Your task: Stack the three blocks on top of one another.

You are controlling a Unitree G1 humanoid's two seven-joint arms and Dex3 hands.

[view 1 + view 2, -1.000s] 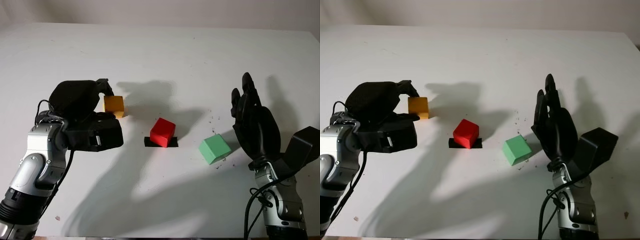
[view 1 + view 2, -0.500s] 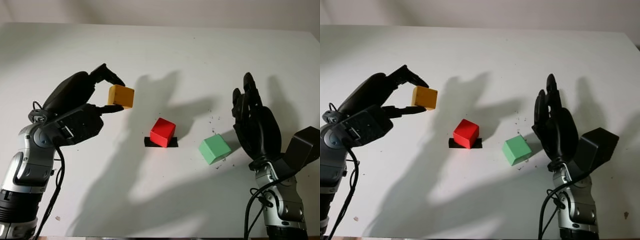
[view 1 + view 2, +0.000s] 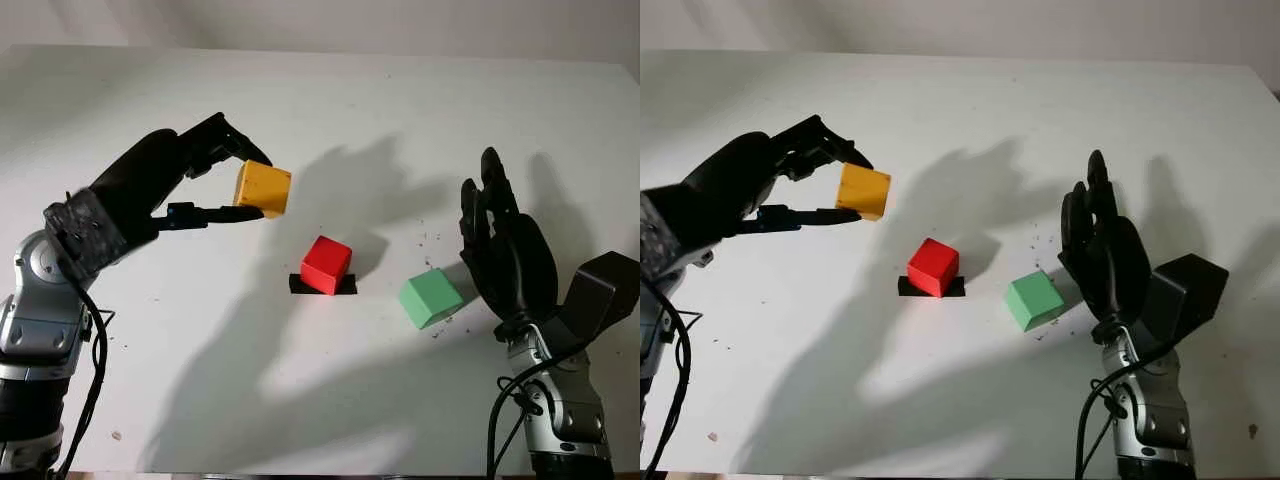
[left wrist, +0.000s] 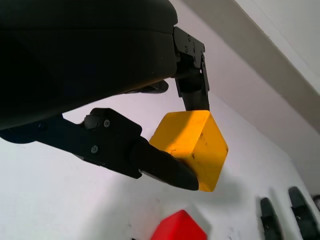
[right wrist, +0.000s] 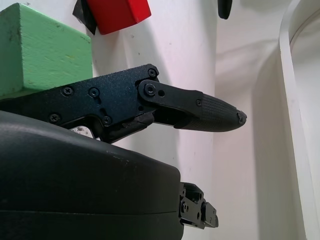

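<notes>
Left hand (image 3: pixel 150 190) pinching yellow block (image 3: pixel 263 188) aloft, fingers (image 4: pixel 165 170) clamped – right hand (image 3: pixel 510 260) open beside green block (image 3: pixel 430 298)

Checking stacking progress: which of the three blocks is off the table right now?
The yellow block, pinched in the left robot hand above the table. The red block and green block sit on the table.

Yellow block (image 3: pixel 263 188) held tilted above table; red block (image 3: pixel 326 264) and green block (image 3: pixel 430 298) lie apart.
</notes>
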